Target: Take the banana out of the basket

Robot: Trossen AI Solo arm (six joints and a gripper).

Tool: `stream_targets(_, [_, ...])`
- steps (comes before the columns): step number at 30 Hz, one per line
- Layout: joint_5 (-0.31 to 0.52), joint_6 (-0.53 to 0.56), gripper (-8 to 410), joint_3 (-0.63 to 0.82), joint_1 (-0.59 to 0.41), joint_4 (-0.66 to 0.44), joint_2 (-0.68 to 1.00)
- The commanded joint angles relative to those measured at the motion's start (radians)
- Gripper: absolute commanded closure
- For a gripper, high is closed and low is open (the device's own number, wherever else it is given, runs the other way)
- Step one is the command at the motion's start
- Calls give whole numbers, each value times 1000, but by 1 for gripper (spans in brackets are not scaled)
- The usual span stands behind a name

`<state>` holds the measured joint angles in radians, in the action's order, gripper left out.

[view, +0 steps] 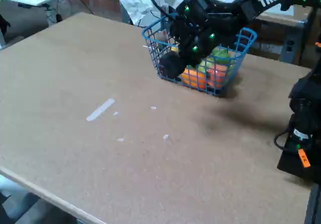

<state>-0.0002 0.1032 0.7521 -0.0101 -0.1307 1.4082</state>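
Arm: a black robot arm [261, 0] with white lettering on its upper link enters from the upper right of the fixed view and bends down over the basket; small green lights show along its wrist.
Gripper: the gripper [173, 63] is lowered inside the basket at its left end; its fingers are hidden by the dark wrist body and the mesh, so whether it is open or closed cannot be told.
Basket: the blue wire-mesh basket [150, 35] stands on the far part of the table, right of centre, with flared sides and a thicker rim.
Banana: a small patch of yellow [174, 48] shows through the mesh at the basket's left side, just above the gripper; it is most likely the banana, still within the basket, though too much is covered to read its shape or whether the gripper touches it.
Other contents: orange fruit [193, 78] lies at the bottom front of the basket, with a green item [220, 56] above it toward the right end.
Table: a tan board table [125, 158] fills most of the view; a pale strip [100, 109] and a few pale flecks lie on it, well apart from the basket.
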Motion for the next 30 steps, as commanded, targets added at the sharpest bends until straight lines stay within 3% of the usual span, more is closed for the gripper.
stream_targets(1, [-2,31,182,156,32,-257,-15])
stream_targets(22, [-2,33,182,156,32,-257,-15])
stream_targets(30, [-1,95,182,172,30,-167,-22])
